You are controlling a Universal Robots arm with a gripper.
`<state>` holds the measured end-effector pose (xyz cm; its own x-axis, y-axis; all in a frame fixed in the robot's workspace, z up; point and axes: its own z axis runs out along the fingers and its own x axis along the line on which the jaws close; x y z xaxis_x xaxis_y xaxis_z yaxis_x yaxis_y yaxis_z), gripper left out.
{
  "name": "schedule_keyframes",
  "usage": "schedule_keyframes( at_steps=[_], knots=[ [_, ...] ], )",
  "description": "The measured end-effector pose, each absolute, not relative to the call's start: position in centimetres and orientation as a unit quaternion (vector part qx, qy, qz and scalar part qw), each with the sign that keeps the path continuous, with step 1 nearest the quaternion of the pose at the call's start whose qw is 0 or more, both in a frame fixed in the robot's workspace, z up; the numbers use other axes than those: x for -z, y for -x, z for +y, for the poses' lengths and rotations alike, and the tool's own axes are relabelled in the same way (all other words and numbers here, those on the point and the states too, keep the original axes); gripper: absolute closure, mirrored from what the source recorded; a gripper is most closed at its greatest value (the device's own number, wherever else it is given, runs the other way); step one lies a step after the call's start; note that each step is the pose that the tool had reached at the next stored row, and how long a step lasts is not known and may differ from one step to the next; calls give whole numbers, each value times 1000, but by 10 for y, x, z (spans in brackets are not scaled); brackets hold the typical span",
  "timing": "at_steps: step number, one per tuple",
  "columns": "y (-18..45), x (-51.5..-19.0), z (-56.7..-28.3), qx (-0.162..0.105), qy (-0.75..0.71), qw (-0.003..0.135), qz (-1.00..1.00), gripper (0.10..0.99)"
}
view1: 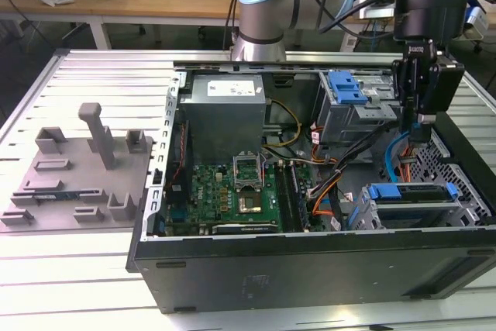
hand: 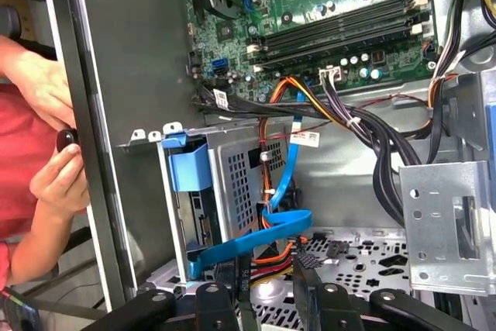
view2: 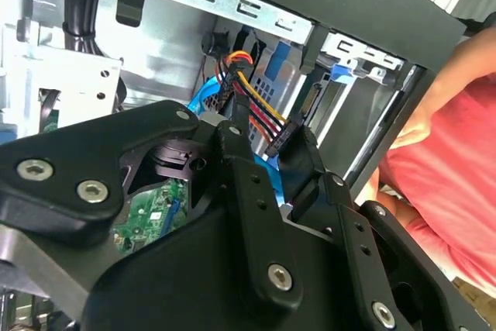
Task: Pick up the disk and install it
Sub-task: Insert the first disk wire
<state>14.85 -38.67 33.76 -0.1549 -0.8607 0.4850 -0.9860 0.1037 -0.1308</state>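
The arm (view1: pixel 430 5) hangs upright over the open computer case (view1: pixel 310 269), its gripper (view1: pixel 417 133) pointing down near the disk (view1: pixel 411 191), which sits slotted in its cage at the exterior view's right. The fingers (view2: pixel 236 160), narrowly apart, pinch a black plug (view2: pixel 287 136) that is partly hidden. The first wrist view adds a person's hand (hand: pixel 58 180) outside the case

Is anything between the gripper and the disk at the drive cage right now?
Yes, cabling. A blue flat cable and coloured power wires run through the space beside the cage, between the gripper and the disk.
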Motion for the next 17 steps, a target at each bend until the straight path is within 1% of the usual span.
schedule_keyframes(
  at_steps=[3, 9, 15, 16, 17],
  knots=[
    [-148, -337, -386, -221, -633, 143, -728, 659],
    [-145, -337, -383, -226, -632, 147, -727, 659],
    [-143, -333, -381, -230, -631, 147, -726, 659],
    [-143, -333, -378, -233, -631, 149, -725, 741],
    [-143, -333, -376, -238, -630, 152, -724, 867]
  ],
)
